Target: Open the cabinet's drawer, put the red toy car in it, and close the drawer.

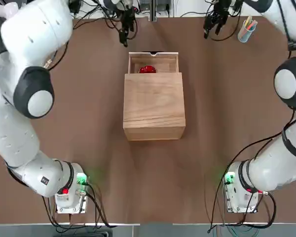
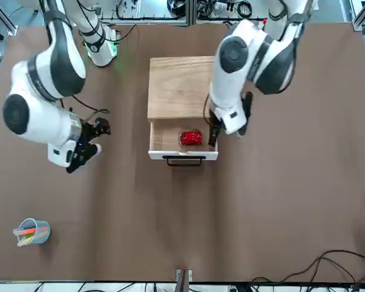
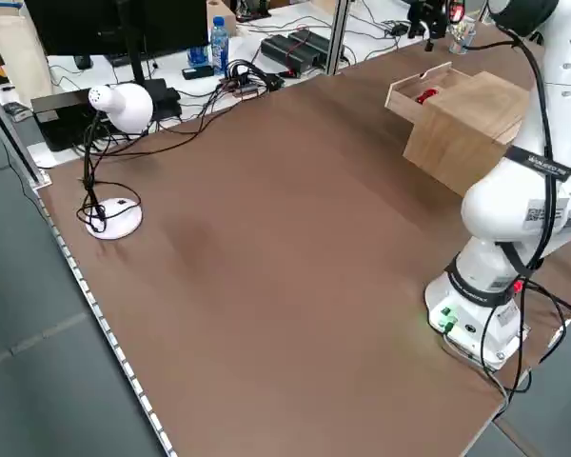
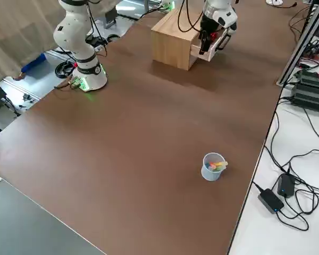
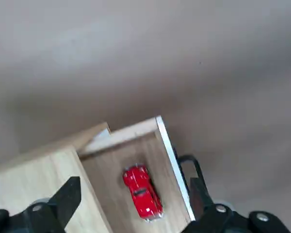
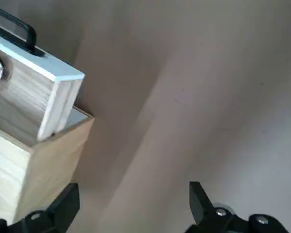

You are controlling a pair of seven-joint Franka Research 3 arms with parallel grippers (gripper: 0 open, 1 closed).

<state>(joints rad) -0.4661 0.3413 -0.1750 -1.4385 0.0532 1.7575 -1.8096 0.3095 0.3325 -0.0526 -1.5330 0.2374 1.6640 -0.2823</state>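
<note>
The light-wood cabinet (image 1: 154, 106) stands mid-table with its drawer (image 1: 134, 63) pulled out on the far side. The red toy car (image 1: 147, 69) lies inside the drawer (image 2: 164, 139), free of any grip, and shows again as the red toy car (image 2: 191, 138) in the front view. My left gripper (image 5: 134, 188) hovers above the drawer, open and holding nothing; the car (image 5: 142, 192) lies below between its fingers. From the front, this gripper (image 2: 229, 125) hangs by the drawer's side. My right gripper (image 2: 90, 143) is open off to the other side, looking at the drawer's corner (image 6: 56, 80).
A cup of coloured pens (image 1: 246, 29) stands at the far right corner. A white lamp (image 3: 114, 107) on a round base sits at the table's left edge. Cables trail along the far edge (image 1: 113, 15). Both arm bases (image 1: 69, 195) sit at the near edge.
</note>
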